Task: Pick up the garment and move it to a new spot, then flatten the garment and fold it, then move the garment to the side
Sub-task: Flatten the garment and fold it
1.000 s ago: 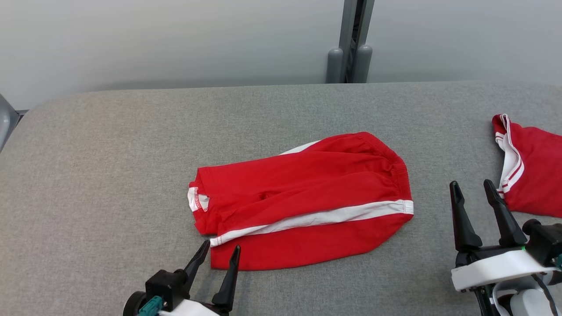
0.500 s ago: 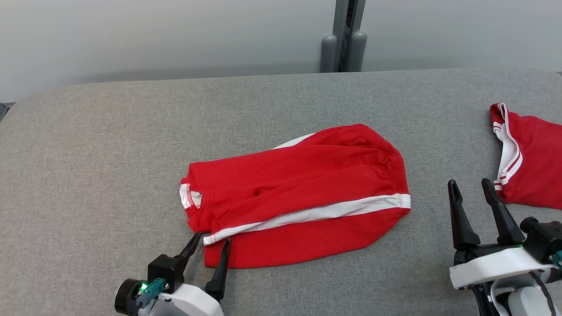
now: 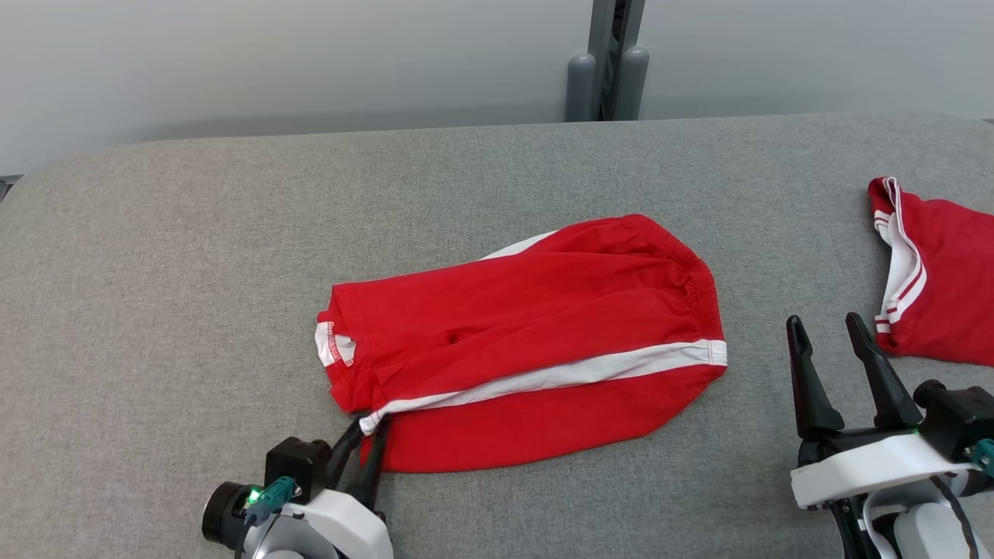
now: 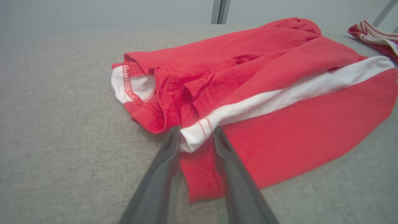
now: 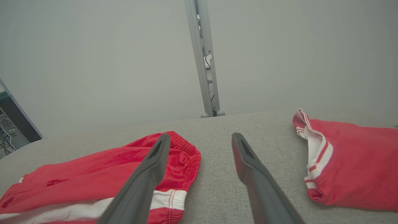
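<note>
Right hand (image 5: 200,136) spread wide over grey fabric bench (image 5: 217,183); red white-striped shorts (image 5: 93,174) lie left of it, red white-trimmed garment (image 5: 357,165) right

My left gripper (image 3: 370,427) sits low at the lower left, angled up and slightly to the right. Its two long dark fingers (image 4: 161,174) are drawn close together, pinching the near corner of the red cloth garment with a white stripe (image 3: 543,310). A green light glows on the dark cuff (image 3: 233,508) beside the left arm's white wrist shell (image 3: 349,532).

My right gripper (image 3: 822,320) rests at the lower right with its fingers spread wide, pointing away from me and touching nothing, on the right arm's white wrist casing (image 3: 870,470).
</note>
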Motion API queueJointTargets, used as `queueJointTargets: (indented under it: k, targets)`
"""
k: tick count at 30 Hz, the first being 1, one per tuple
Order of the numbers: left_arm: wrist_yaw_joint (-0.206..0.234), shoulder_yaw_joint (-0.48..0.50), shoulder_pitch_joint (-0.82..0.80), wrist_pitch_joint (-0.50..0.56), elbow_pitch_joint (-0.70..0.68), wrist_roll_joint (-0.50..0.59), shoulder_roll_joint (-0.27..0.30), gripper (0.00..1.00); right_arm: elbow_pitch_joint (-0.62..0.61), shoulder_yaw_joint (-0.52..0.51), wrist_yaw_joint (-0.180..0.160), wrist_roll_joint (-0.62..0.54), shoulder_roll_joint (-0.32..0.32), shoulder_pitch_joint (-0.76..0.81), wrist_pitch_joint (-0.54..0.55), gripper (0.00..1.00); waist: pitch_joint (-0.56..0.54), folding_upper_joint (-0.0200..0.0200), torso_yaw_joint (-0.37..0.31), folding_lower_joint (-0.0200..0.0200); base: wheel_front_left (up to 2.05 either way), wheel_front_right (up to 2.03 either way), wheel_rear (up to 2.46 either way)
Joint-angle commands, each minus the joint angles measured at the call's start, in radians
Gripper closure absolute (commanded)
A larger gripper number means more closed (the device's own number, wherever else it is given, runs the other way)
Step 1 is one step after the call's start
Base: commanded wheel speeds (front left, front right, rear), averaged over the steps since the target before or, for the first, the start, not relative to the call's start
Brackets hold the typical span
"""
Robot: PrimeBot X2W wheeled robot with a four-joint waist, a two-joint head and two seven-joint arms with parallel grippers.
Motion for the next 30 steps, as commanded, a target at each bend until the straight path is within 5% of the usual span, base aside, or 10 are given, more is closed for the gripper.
queueJointTargets:
  k: [1,13,30]
  targets:
    - [-0.005,0.000,-0.025,-0.003,0.003,-0.006,0.004,1.00,0.001,-0.005,0.001,0.000,-0.007,-0.013,-0.001,0.00,0.000,0.0000,0.000,0.0000,0.00,0.00,0.00]
    - [-0.012,0.010,0.015,-0.003,-0.081,-0.019,0.003,1.00,0.087,-0.011,0.001,0.028,-0.005,-0.002,0.014,0.00,-0.019,0.0000,0.030,0.0000,0.00,0.00,0.00]
    - [-0.021,-0.022,0.078,-0.003,-0.208,-0.021,0.003,1.00,0.289,0.102,0.001,0.243,-0.017,-0.101,0.170,0.00,-0.041,0.0000,0.104,0.0000,0.00,0.00,0.00]
